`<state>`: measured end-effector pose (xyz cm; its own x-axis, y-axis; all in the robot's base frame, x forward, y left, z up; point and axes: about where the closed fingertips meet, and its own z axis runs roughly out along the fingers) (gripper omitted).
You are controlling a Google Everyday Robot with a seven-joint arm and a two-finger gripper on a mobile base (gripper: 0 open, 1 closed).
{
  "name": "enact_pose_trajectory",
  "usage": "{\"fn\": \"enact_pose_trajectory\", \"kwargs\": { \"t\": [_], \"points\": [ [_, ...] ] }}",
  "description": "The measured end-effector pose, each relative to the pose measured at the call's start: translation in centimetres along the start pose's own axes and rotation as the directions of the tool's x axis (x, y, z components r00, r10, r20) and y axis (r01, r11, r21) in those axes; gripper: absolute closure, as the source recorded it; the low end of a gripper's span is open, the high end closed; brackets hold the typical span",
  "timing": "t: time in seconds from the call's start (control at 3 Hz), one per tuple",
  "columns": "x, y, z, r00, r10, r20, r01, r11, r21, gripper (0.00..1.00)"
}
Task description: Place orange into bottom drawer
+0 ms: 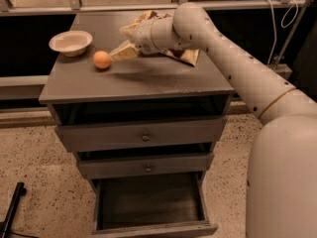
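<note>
Speckled floor surrounds one grey cabinet (163, 81) with three drawers; the bottom drawer (148, 202) is pulled out, the two above partly open. On the cabinet's top sit one orange (102, 59) left of centre, one bowl (71, 42) at the back left and one bag (185, 56) at the back right. One gripper (125, 41) hovers above the cabinet's centre, its two fingers spread.
</note>
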<state>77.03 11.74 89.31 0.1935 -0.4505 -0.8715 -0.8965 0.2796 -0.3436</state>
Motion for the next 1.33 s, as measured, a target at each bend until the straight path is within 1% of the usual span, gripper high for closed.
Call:
{"fn": "enact_pose_trajectory", "kwargs": {
  "t": [0.33, 0.67, 1.0, 1.33],
  "points": [
    [-0.5, 0.4, 1.7, 0.999, -0.027, 0.02, 0.028, 0.9989, -0.038, 0.3],
    [-0.7, 1.2, 3.1, 0.999, -0.027, 0.021, 0.028, 0.9965, -0.079, 0.29],
    [-0.5, 2.9, 4.5, 1.0, -0.004, 0.006, 0.005, 0.9894, -0.145, 0.29],
    [1.0, 4.6, 5.6, 0.997, 0.073, -0.027, -0.077, 0.9766, -0.201, 0.39]
  ]
}}
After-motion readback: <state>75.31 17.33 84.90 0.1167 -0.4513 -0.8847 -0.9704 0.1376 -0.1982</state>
